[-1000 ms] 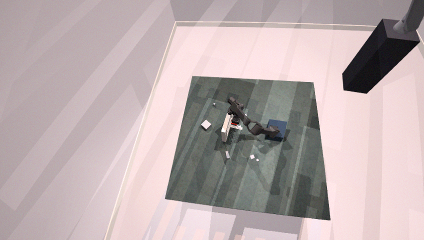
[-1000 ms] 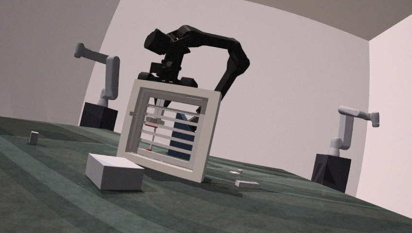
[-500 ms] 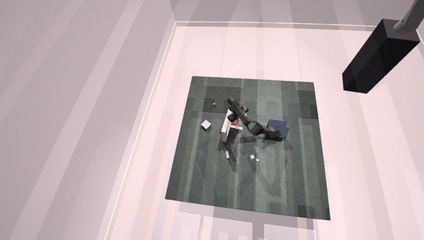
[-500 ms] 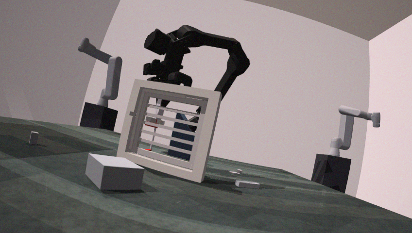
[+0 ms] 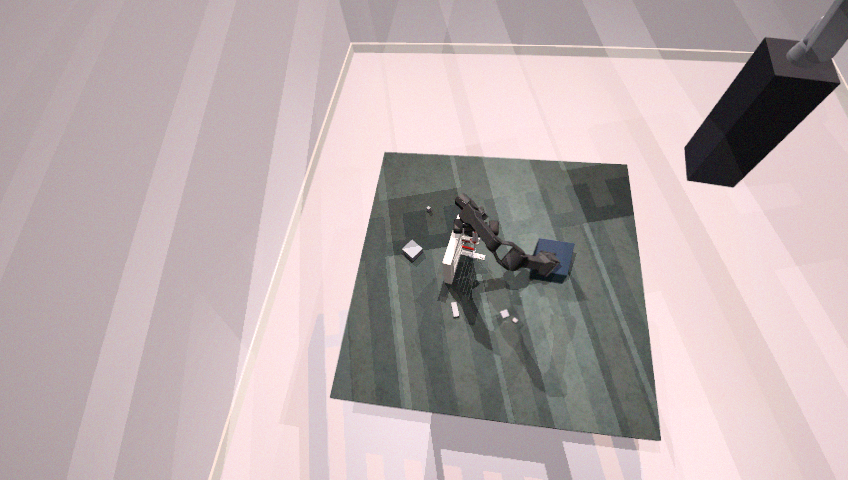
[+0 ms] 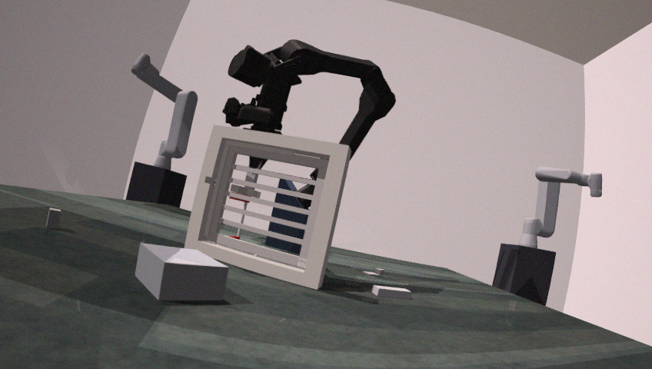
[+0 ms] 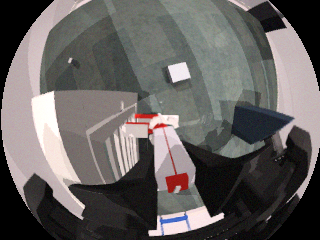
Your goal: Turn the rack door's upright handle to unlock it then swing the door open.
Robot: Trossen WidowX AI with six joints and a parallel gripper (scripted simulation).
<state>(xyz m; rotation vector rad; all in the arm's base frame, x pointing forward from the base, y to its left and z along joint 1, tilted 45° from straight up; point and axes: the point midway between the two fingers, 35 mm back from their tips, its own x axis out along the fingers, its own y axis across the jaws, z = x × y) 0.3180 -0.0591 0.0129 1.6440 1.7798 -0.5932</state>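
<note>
The pale rack frame (image 5: 450,259) (image 6: 336,214) (image 7: 80,120) stands upright on the table. Its barred door (image 6: 313,220) appears closed, about in line with the frame. The grey handle (image 6: 251,176) (image 7: 173,150), with red marks, stands upright on the door's arm side. My gripper (image 6: 254,169) (image 7: 167,147) is shut on the handle, one dark finger on each side in the wrist view. It reaches down from above, behind the frame as the exterior camera sees it. In the top view the arm hides the fingertips. The lower handle is partly hidden behind the door's bars.
The dark green table (image 5: 428,356) bears a white box (image 5: 411,249) (image 6: 194,278) on the frame's far side. A small block (image 5: 428,209) (image 6: 53,218), a flat block (image 5: 455,309) (image 6: 391,291) and smaller pieces lie around. A blue block (image 5: 556,249) (image 7: 257,122) stands at the arm's base.
</note>
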